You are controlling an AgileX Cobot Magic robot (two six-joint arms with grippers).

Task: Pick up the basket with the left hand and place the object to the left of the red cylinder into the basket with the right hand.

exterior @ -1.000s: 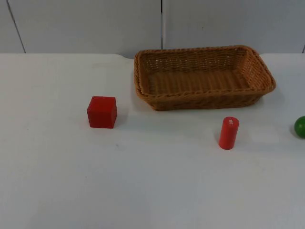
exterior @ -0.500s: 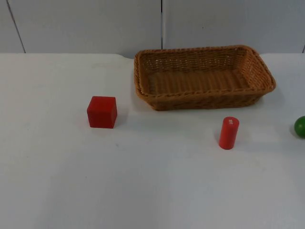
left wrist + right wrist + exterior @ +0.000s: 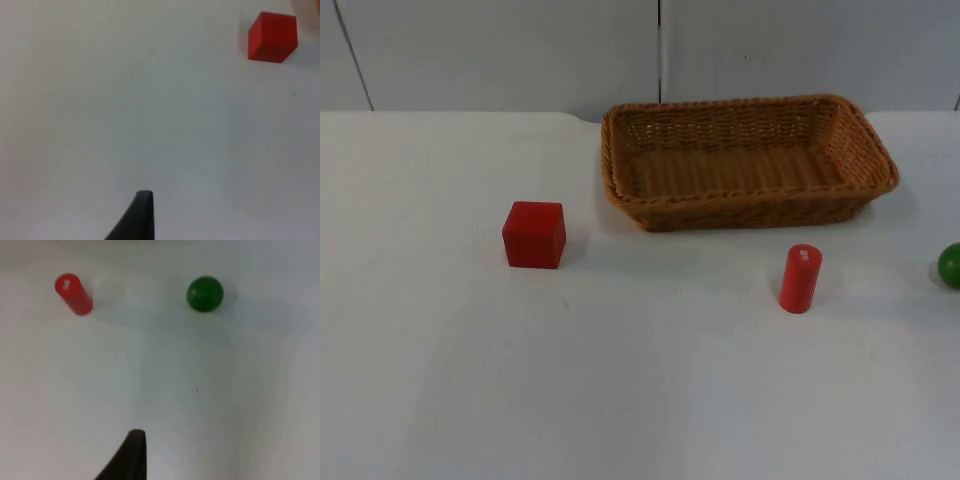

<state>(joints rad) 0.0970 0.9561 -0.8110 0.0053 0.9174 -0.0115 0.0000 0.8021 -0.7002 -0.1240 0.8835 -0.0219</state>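
Note:
An empty brown wicker basket (image 3: 750, 208) sits at the back of the table, right of centre. In front of it a red cylinder (image 3: 800, 279) stands upright. A red cube (image 3: 534, 235) rests far to the cylinder's left. My left gripper (image 3: 141, 217) hangs over bare table, well apart from the red cube (image 3: 272, 37). My right gripper (image 3: 131, 456) hovers above the table, some way short of the red cylinder (image 3: 73, 294). Neither gripper holds anything that I can see.
A green ball (image 3: 951, 265) lies at the table's right edge, to the right of the cylinder; the right wrist view has the green ball (image 3: 205, 293) beside the cylinder. The white table (image 3: 640, 390) stretches wide in front, ending at a grey partition wall (image 3: 520, 50).

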